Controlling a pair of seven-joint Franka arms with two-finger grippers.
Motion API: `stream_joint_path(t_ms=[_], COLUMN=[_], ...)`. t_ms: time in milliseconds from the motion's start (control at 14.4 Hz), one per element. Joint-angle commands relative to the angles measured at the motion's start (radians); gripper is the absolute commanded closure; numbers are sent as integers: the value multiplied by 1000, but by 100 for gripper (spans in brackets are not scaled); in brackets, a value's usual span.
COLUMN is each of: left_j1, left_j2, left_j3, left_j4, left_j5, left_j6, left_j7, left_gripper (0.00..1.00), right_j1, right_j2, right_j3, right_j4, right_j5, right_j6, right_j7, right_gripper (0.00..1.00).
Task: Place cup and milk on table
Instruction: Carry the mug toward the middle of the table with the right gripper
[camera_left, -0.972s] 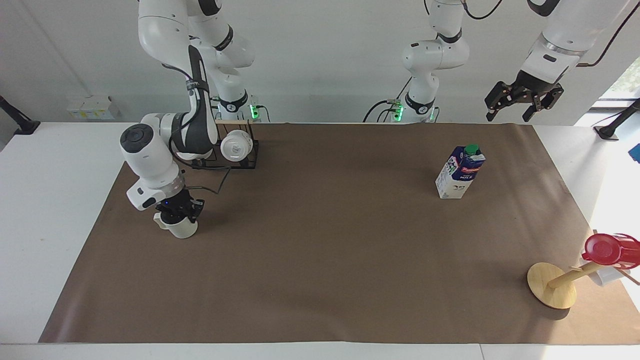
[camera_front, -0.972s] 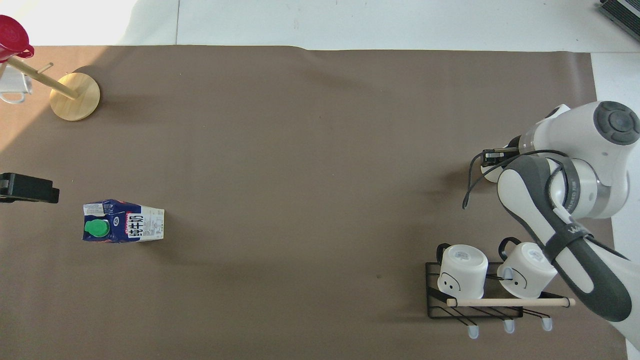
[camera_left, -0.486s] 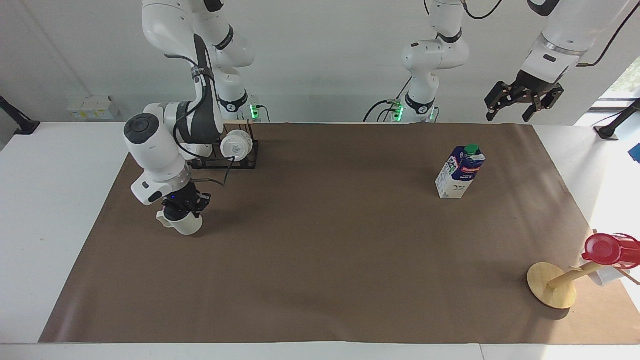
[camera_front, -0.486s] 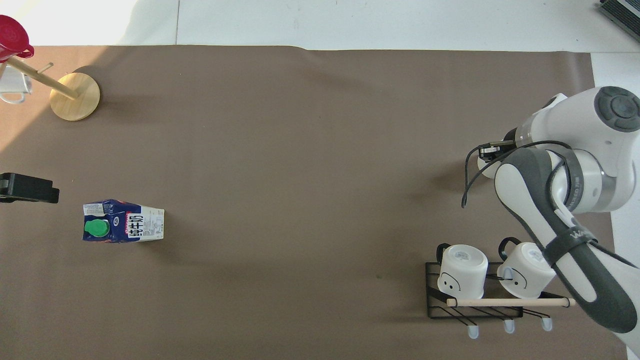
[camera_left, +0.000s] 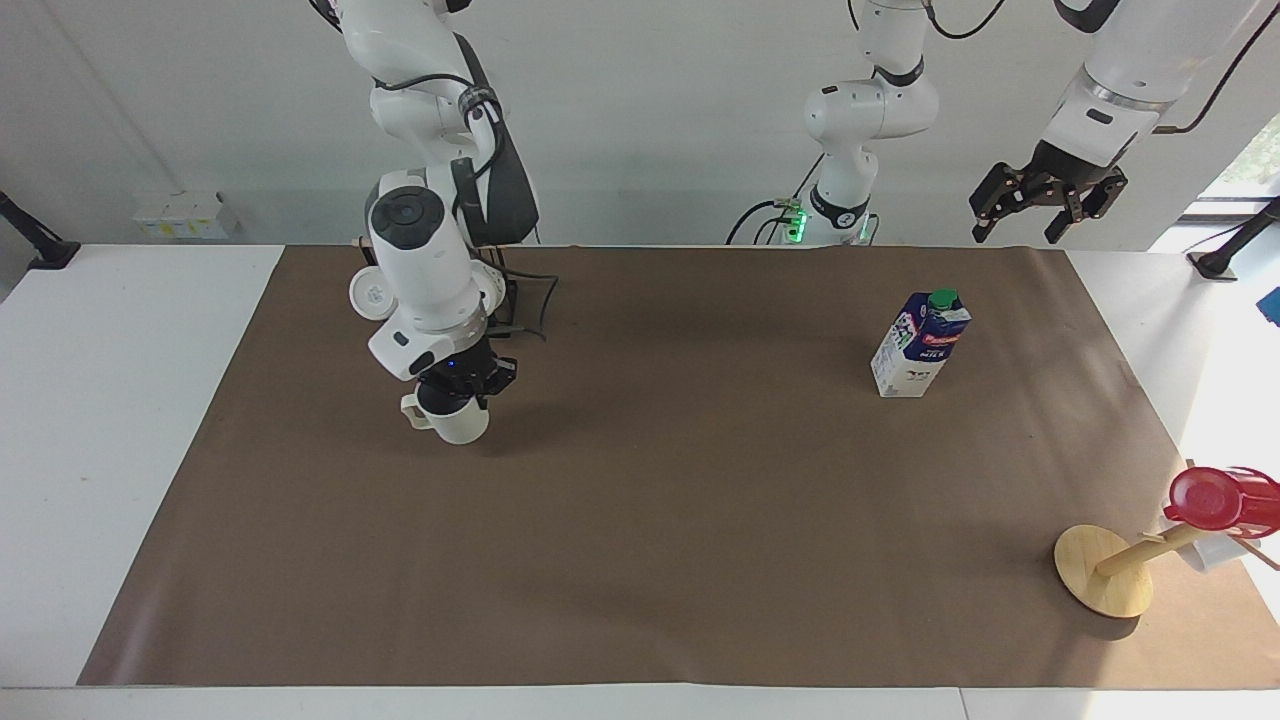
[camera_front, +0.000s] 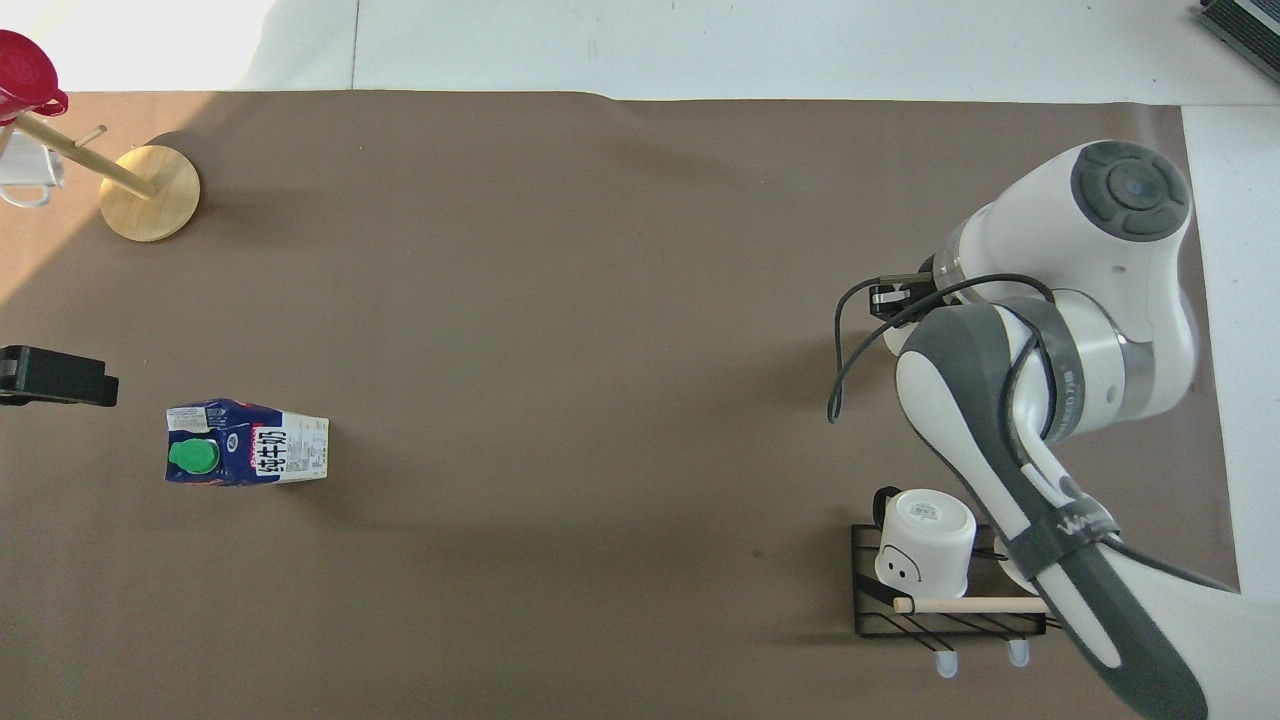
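Observation:
My right gripper (camera_left: 463, 392) is shut on the rim of the off-white cup (camera_left: 455, 420), holding it upright low over the brown mat of the table (camera_left: 650, 520), toward the right arm's end. From overhead the right gripper (camera_front: 893, 300) shows, but the arm hides most of the cup. The milk (camera_left: 920, 345) stands upright on the mat toward the left arm's end, its green cap up, also seen from above as the milk (camera_front: 245, 455). My left gripper (camera_left: 1045, 205) hangs open, high over the table's edge beside the milk, waiting.
A black rack (camera_front: 950, 600) with a white mug (camera_front: 925, 545) stands near the right arm's base. A wooden stand (camera_left: 1105, 570) carrying a red cup (camera_left: 1205, 498) sits at the corner farthest from the robots at the left arm's end.
My right arm has swung the cup toward the table's middle and lifted it, the gripper now shut. The milk and the left gripper have not moved.

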Motion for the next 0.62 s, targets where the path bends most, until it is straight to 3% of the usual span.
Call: stream_joint_path(t_ms=[0, 556], left_j1=[16, 16], left_j2=[5, 5], left_j3=[-11, -11], left_j4=[21, 23], left_j5=[15, 15], left_j6=[-26, -25], left_j7=[-5, -5], left_gripper=[0, 0], right_j1=[80, 321], right_j2=[-13, 66], right_j3=[4, 3], right_j4=[-13, 9], right_j5=[0, -30], right_j6=[37, 117], right_j7=[160, 487], right_gripper=[100, 100])
